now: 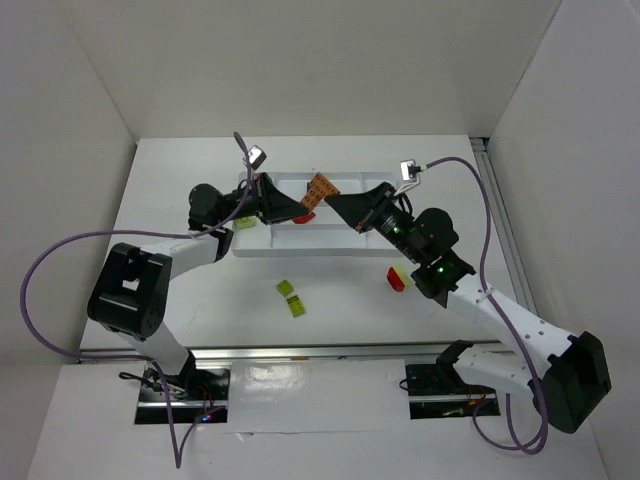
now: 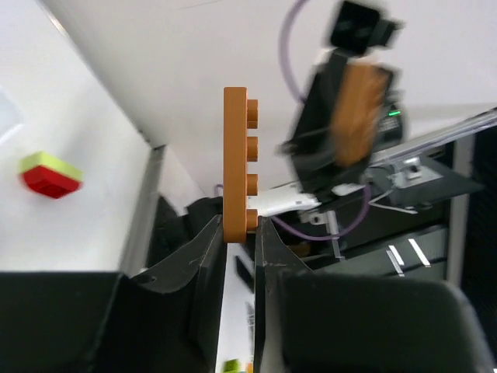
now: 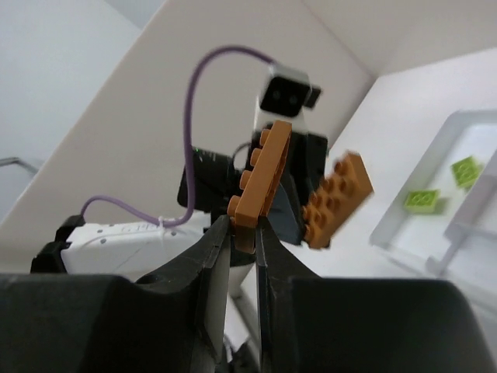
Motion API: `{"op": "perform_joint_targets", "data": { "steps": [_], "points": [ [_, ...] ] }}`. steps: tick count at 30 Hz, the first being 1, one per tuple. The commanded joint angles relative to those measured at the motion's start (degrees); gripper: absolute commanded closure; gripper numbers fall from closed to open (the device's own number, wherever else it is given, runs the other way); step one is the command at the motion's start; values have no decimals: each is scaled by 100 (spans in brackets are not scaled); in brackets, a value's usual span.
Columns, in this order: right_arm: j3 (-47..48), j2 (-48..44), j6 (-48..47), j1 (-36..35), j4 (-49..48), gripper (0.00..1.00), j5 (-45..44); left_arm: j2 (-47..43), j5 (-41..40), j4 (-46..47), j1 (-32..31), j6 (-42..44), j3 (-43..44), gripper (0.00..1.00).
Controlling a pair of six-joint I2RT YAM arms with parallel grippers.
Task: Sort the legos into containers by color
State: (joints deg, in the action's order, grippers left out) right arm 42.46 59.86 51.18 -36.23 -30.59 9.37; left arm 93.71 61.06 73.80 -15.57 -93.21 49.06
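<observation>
Legos in orange are off the worktop [image 1: 220,300], one in each hand, above the white tray [image 1: 300,247]. The left hand [image 2: 238,229] is pressed onto the lower end of an orange plate [image 2: 235,155], which stands upright and edge-on between its fingers. The right hand [image 3: 241,227] pinches a second orange plate [image 3: 260,175] the same way, tilted slightly. The two plates are near each other but apart. Gripping each by one end leaves most of the plate free, which probably makes release into a compartment easier.

Two yellow-green legos [image 3: 466,169] lie in one section of the tray, so that colour seems to have its place. Outside the tray, two more yellow-green legos [image 1: 297,306] and a red brick topped with yellow-green [image 1: 398,278] lie on the worktop, not yet sorted.
</observation>
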Motion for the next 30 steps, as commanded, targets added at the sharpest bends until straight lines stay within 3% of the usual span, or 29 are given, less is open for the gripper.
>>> {"op": "perform_joint_targets", "data": {
  "steps": [1,5,6,9,10,11,13,16,19,24,30],
  "points": [
    [604,-351,-836,-7,902,88,-654,339,99,1338,194,811,-168,100],
    [904,-474,-1118,-7,1782,88,-1276,919,161,539,257,1384,34,100],
    [957,-536,-1188,-7,2385,88,-1506,973,161,478,257,1532,138,100],
    [957,-641,-1189,-7,3423,88,-2505,913,4,-1423,257,2348,506,100],
    [897,-642,-1189,-7,3593,88,-2701,842,-215,-2074,257,3117,630,100],
    [896,-642,-1189,-7,3752,88,-2895,763,-374,-3551,204,3551,779,100],
    [826,-555,-1241,-7,3998,88,-3194,561,-925,-4729,142,4577,1252,100],
    [895,-203,-1513,-7,4210,88,-3353,508,-1681,-6550,2,5415,1869,100],
    [1080,279,-1637,46,4342,88,-3354,508,-2298,-7866,-252,5961,2325,100],
    [1072,632,-1752,632,3991,88,-2898,298,-3836,-9058,-683,6376,2565,100],
    [1054,1133,-1927,1214,3525,88,-1115,288,-4804,-9734,-983,6535,2495,100]
  ]
}}
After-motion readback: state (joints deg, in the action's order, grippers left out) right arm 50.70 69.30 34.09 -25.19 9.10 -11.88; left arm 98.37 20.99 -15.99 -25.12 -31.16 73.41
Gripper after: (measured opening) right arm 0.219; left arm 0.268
